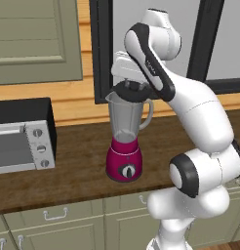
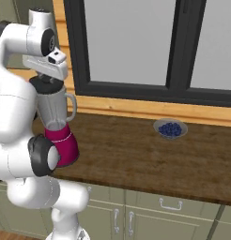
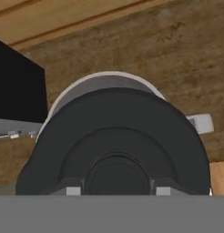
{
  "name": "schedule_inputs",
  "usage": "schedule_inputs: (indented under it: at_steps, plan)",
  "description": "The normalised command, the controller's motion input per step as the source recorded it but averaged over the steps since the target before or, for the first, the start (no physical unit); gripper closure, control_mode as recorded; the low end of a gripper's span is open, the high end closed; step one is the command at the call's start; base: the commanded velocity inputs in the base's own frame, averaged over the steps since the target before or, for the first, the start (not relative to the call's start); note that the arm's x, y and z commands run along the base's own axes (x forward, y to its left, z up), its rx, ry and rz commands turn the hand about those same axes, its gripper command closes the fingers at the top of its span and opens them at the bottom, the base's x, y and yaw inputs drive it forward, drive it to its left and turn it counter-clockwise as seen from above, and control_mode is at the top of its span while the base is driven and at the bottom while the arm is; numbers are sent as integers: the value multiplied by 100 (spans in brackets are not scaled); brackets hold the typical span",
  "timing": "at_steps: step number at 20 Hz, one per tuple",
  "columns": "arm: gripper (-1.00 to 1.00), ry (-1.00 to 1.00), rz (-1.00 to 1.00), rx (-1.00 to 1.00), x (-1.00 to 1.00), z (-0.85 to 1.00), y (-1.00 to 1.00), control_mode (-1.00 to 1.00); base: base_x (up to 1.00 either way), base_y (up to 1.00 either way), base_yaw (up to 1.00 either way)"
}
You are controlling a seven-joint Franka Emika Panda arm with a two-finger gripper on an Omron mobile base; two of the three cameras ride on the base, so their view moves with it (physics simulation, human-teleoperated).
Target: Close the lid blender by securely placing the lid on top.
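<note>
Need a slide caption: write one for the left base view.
Gripper holds the black lid tilted at the mouth of the blender, beside the toaster oven.

- Your blender [image 1: 124, 146] has a magenta base, black dial and clear grey jar.
- Your lid [image 1: 132, 91] is black.
- The counter [image 2: 150, 154] is dark brown woodgrain.

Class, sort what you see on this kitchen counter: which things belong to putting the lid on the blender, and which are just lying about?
Belongs to the job:
blender
lid
gripper

Just lying about:
toaster oven
dish of blueberries
</note>
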Motion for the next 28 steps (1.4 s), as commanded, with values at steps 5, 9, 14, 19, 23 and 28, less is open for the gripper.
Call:
schedule_inputs:
  at_steps: [5,9,14,19,23,28]
  plan:
    - [100,1,13,0,4,-17,13,-100,0,0,0]
    - [100,0,11,-4,16,-4,2,-100,0,0,0]
    - [100,-12,10,-11,23,0,0,-100,0,0,0]
    - [100,-17,10,-12,21,-3,0,-100,0,0,0]
    - [100,-1,14,-2,11,-37,5,-100,0,0,0]
    - [100,0,13,0,0,-36,8,-100,0,0,0]
